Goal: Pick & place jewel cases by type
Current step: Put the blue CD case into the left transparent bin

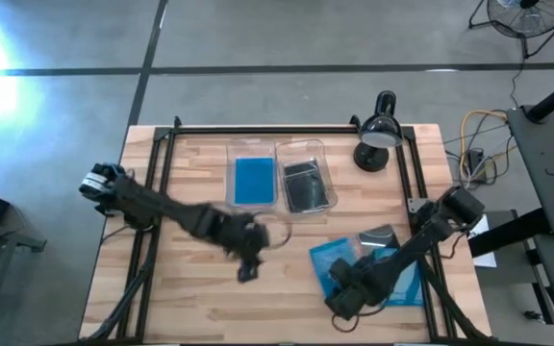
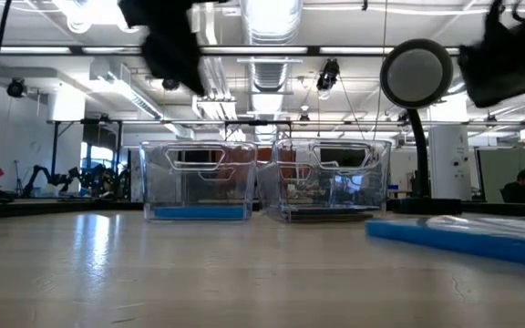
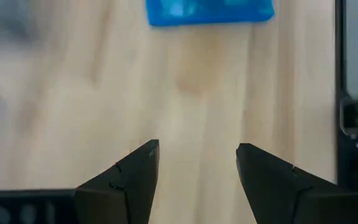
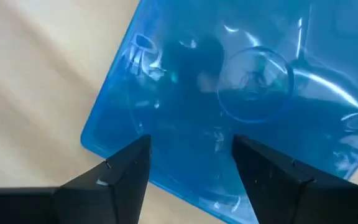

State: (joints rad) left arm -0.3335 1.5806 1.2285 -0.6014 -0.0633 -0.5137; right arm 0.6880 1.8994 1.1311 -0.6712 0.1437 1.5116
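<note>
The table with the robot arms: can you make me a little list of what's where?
left bin: holds a blue case
right bin: holds a dark case
loose blue cases: on the table by the right arm
lamp: back right of the table
left gripper: open, above bare wood
right gripper: open, over a blue case

Wooden table [image 1: 190,303], light butcher-block planks, black frame along its edges. Far centre: two clear bins [image 1: 254,178] [image 1: 305,174] side by side. Far right: black desk lamp [image 1: 377,130]. Near right: blue jewel cases [image 1: 368,274] lying flat (overlapping, count unclear).
</note>
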